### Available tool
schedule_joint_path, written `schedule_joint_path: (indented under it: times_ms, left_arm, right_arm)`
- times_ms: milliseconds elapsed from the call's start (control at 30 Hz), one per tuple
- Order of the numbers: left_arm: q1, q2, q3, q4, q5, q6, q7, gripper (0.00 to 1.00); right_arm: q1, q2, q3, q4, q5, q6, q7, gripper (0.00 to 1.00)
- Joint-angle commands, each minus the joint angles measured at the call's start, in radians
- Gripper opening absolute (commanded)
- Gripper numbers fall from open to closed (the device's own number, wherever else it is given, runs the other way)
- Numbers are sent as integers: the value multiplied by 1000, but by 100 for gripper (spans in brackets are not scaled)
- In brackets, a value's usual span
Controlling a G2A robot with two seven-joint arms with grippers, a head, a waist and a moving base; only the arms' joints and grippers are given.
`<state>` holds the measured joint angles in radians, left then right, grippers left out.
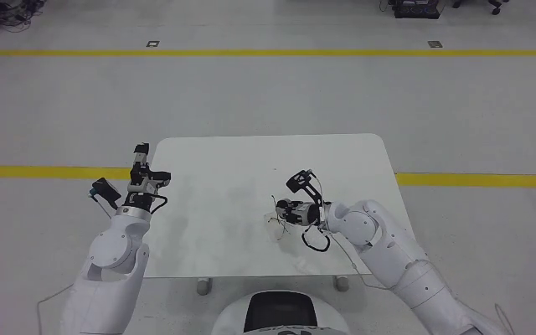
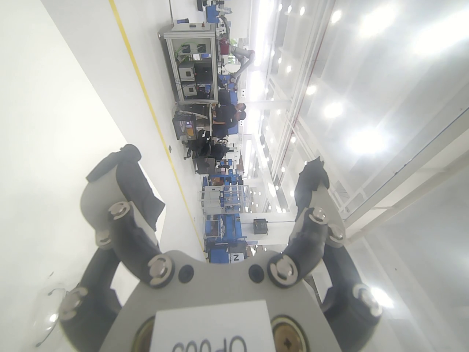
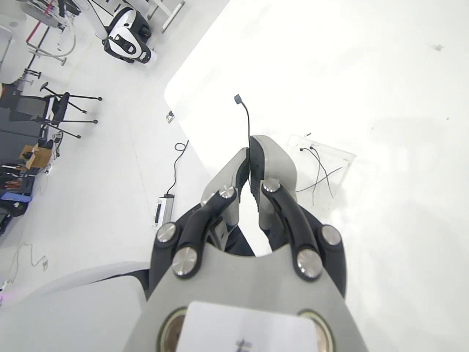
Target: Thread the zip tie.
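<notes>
In the lower centre of the right wrist view, the right gripper is clamped on a thin black plastic zip tie. The tie's square head end stands clear above the fingertips, over the white table. Its tail is hidden. Just to the right lies a clear plastic tray holding spare black ties. At the left of the top view, the left gripper hangs with jaws spread, holding nothing. Recommended: bring the left gripper to the tail, align it square with the head slot, and feed slowly.
</notes>
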<state>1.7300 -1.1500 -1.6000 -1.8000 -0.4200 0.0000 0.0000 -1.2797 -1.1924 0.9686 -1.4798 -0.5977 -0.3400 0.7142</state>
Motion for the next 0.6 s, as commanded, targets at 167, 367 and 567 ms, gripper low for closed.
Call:
schedule_joint_path:
  times_ms: [167, 367, 567]
  left_arm:
    - [-1, 1, 6, -5, 48, -18, -6, 100]
    - [34, 2, 50, -4, 271, -119, -10, 100]
    - [37, -4, 103, 3, 419, -156, 40, 100]
  right_arm:
    - [-10, 0, 0, 2, 6, 9, -20, 0]
    - [-29, 4, 28, 6, 94, 21, -19, 0]
    - [-31, 4, 58, 39, 249, 34, 3, 0]
